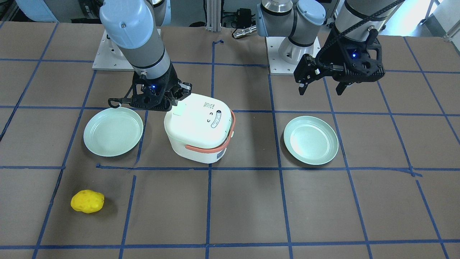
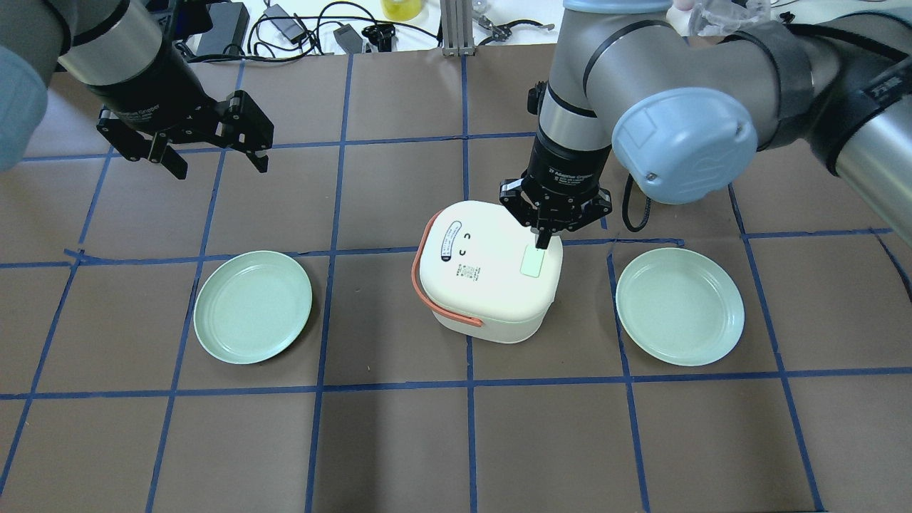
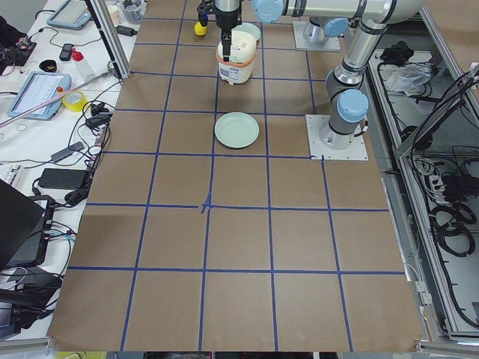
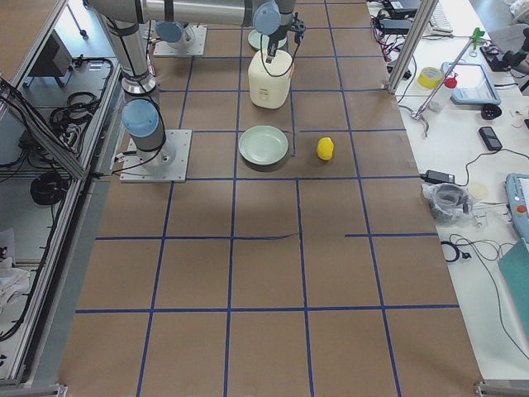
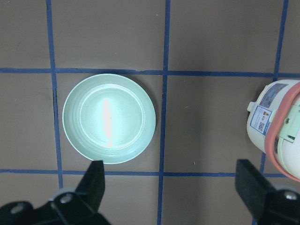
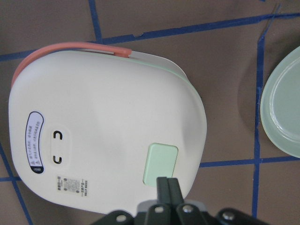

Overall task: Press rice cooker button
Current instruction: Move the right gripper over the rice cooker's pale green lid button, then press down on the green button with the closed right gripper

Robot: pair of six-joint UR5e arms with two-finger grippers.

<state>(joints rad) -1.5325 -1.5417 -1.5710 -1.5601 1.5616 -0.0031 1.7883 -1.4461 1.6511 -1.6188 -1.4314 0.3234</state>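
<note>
The white rice cooker (image 1: 201, 126) with a coral handle stands mid-table, lid closed; it also shows in the overhead view (image 2: 484, 285) and the right wrist view (image 6: 103, 122). Its pale mint button (image 2: 533, 262) sits near the lid's edge toward my right arm. My right gripper (image 2: 543, 241) is shut and empty, pointing down. In the right wrist view the gripper (image 6: 167, 183) overlaps the near edge of the button (image 6: 161, 163); I cannot tell whether it touches. My left gripper (image 2: 214, 160) is open and empty, held high above the table, away from the cooker.
Two mint-green plates flank the cooker, one (image 2: 253, 306) on my left and one (image 2: 680, 306) on my right. A yellow lumpy object (image 1: 87, 201) lies just beyond the right plate. The left wrist view shows the left plate (image 5: 108, 118) below.
</note>
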